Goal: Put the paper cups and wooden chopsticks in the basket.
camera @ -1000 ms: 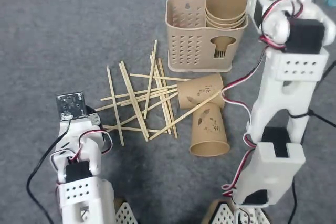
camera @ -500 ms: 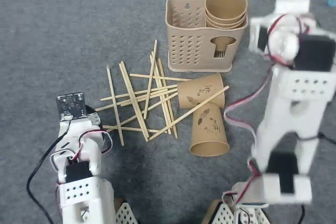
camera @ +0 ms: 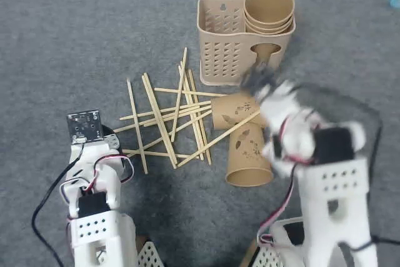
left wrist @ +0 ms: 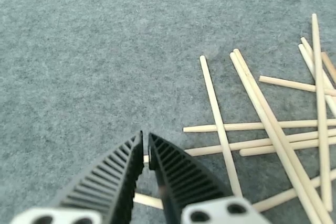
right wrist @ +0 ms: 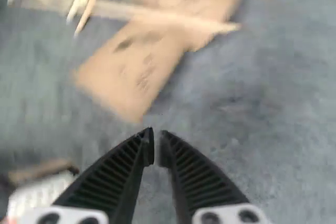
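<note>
Wooden chopsticks lie scattered on the grey table, with two brown paper cups tipped over beside them and more stacked in the beige perforated plastic basket. Left pincer is pressed together over a chopstick. Right pincer is pressed together too, near a tipped cup.

Two paper cups lie tipped among scattered wooden chopsticks; stacked cups stand in the basket.

**Basket behind, clutter in front**

The basket is standing at the back, with stacked cups sitting in its right compartment. Chopsticks are lying crisscrossed before it, to the left. Two cups are lying toppled just right of them, one chopstick lying across both.
</note>
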Controlling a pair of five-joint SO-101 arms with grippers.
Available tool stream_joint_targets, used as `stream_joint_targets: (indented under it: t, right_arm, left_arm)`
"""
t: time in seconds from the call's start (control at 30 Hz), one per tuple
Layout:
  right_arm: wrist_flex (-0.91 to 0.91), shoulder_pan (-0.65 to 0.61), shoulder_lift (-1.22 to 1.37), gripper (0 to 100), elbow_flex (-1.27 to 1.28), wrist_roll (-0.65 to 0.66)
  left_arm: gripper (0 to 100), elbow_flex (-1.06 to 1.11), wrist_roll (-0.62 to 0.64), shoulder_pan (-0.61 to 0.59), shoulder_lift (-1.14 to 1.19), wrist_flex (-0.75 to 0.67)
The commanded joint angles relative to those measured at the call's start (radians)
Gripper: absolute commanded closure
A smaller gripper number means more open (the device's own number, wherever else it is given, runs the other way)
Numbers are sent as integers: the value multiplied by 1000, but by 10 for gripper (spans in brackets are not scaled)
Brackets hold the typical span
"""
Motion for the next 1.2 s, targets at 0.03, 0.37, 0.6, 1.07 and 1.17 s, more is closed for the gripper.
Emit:
stream_joint_targets:
  t: [0.03,0.37,0.6,1.07,1.17]
  right_arm:
    - [-44,-85,-232,786,292,193]
    - [-249,-176,-610,753,690,311]
    - [-595,-143,-717,757,965,304]
    - [-711,38,-748,965,876,184]
    - [-628,38,-739,991,778,149]
  left_arm:
    - [987,-5,-14,-6,-17,-26]
    - [987,-5,-14,-8,-17,-25]
    - [987,-5,-14,-8,-17,-23]
    - [987,-5,-14,-6,-17,-26]
    - [987,-5,-14,-6,-17,-26]
